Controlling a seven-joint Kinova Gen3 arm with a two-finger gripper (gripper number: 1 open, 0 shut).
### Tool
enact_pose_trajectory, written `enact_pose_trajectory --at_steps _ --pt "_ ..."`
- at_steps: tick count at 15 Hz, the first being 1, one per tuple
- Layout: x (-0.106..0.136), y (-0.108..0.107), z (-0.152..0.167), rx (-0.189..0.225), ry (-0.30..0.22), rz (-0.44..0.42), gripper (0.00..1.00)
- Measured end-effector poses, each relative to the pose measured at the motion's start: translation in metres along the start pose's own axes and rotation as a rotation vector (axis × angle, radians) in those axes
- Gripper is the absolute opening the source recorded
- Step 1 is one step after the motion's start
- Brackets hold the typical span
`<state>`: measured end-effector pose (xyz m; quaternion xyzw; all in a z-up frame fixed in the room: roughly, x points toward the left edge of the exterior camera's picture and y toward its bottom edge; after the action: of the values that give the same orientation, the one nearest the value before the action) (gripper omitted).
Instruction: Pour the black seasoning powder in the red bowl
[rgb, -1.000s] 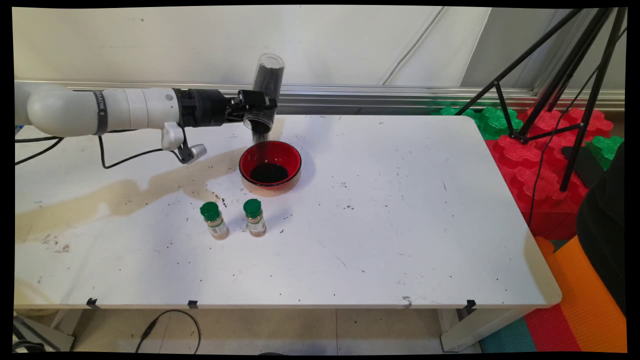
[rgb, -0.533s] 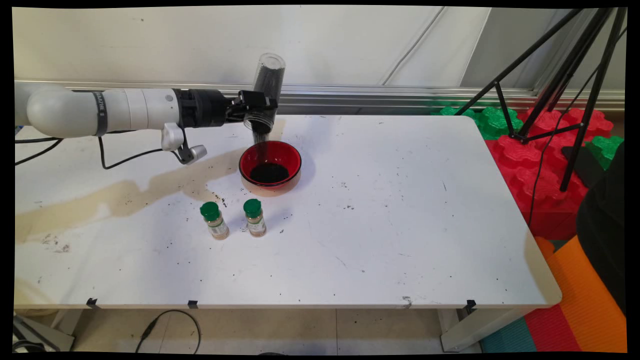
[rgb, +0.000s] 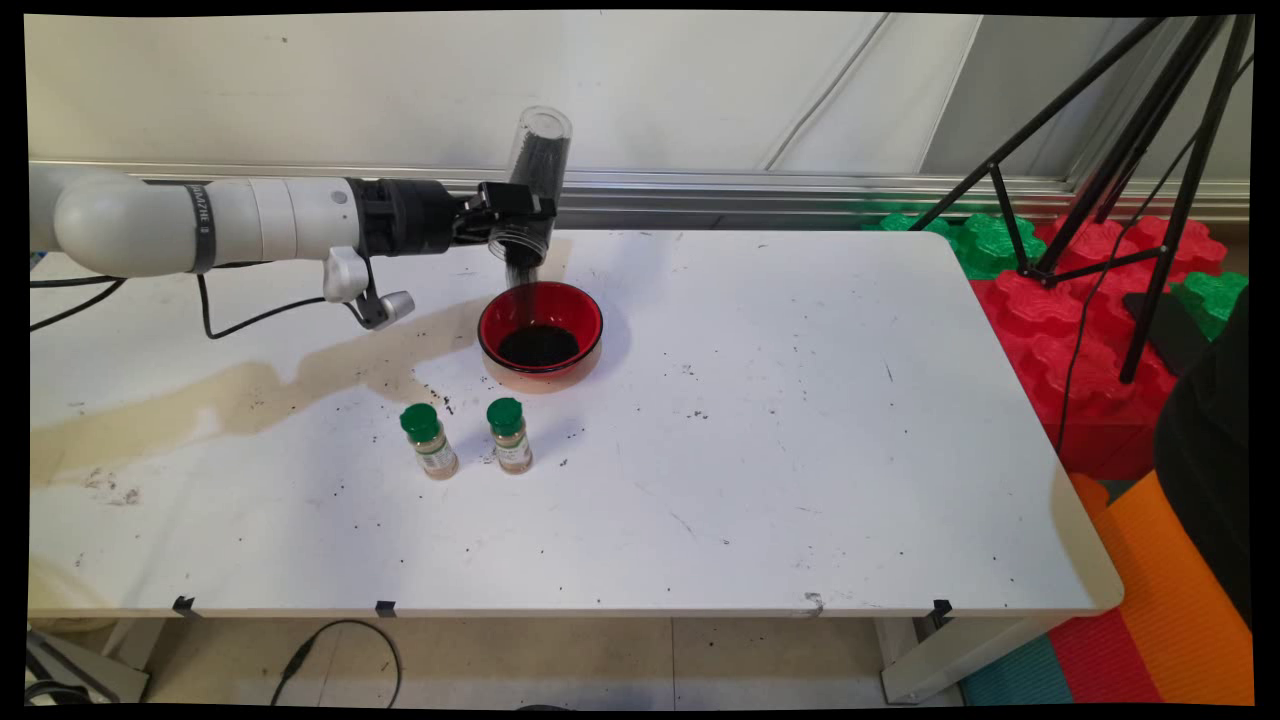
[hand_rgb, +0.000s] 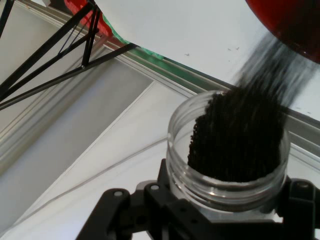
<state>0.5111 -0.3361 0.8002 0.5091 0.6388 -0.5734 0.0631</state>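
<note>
Jar tipped over the red bowl

The gripper (rgb: 520, 213) is closed around a clear jar (rgb: 534, 180), mouth down above the red bowl (rgb: 541, 333); black grains (hand_rgb: 240, 135) fall into it. Two green-capped bottles (rgb: 468, 437) stand nearer on the table (rgb: 800, 450).

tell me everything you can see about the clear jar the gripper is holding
The clear jar is a tall cylinder, plastic or glass by its look, lidless, with a threaded neck at its open mouth. The gripper clamps it near the mouth and holds it tipped almost upside down, mouth downward, above the far rim of the red bowl. It is still partly filled with black grains, which stream from the mouth into the bowl, where a dark heap lies. Nothing but the gripper touches it.
</note>
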Motion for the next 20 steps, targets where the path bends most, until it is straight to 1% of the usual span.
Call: enact_pose_trajectory --at_steps 13,20 --pt "0.0013 -0.0003 0.0009 0.000 0.004 0.008 0.00" --pt "0.0031 0.0000 0.0005 0.000 0.013 -0.018 0.00"
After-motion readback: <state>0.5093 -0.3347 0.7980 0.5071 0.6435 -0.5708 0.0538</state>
